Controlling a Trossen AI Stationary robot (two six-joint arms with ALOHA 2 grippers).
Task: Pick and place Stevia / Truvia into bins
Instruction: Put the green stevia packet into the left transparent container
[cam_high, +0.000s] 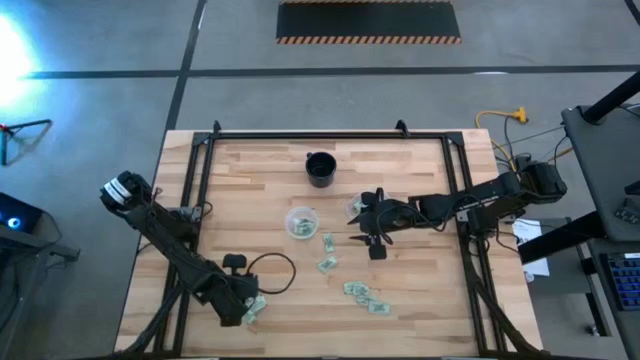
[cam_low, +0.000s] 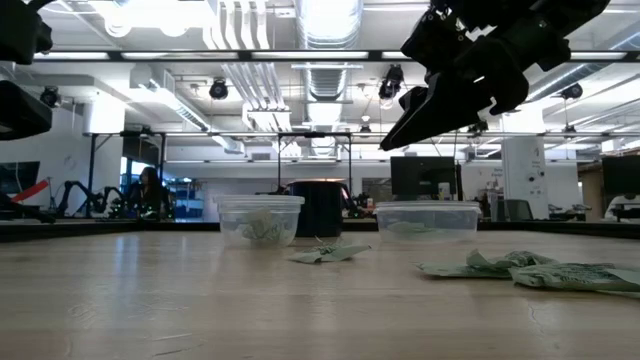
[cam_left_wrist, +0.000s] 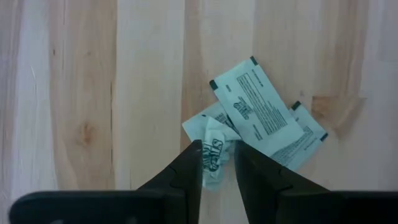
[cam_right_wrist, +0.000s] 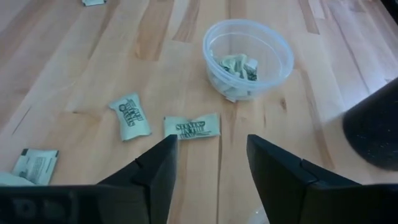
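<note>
Several green-and-white packets lie flat on the wooden table: a small pile (cam_left_wrist: 267, 115) at the near left and loose ones (cam_high: 327, 243) (cam_high: 365, 296) near the middle. My left gripper (cam_high: 252, 308) (cam_left_wrist: 217, 171) is down at the pile, part open over a crumpled packet (cam_left_wrist: 214, 149). One clear cup (cam_high: 301, 222) (cam_right_wrist: 249, 59) holds a few packets. A second clear cup (cam_high: 357, 207) (cam_low: 428, 218) shows beside my right gripper. My right gripper (cam_high: 366, 232) (cam_right_wrist: 211, 168) hangs open and empty above the table's middle; it shows high up in the low view (cam_low: 470, 70). My left gripper is over the crumpled packet's near end (cam_left_wrist: 212, 163) with its two fingers part open, coming from above and pointing down. The packet is creased but not yet gripped. Its other end reaches out onto the pile of flat packets on the table.
A black round cup (cam_high: 320, 168) (cam_low: 322, 208) stands behind the clear cups, toward the far edge. A black metal frame (cam_high: 330, 136) borders the table's far side and both ends. Bare wood lies at the near middle and far left.
</note>
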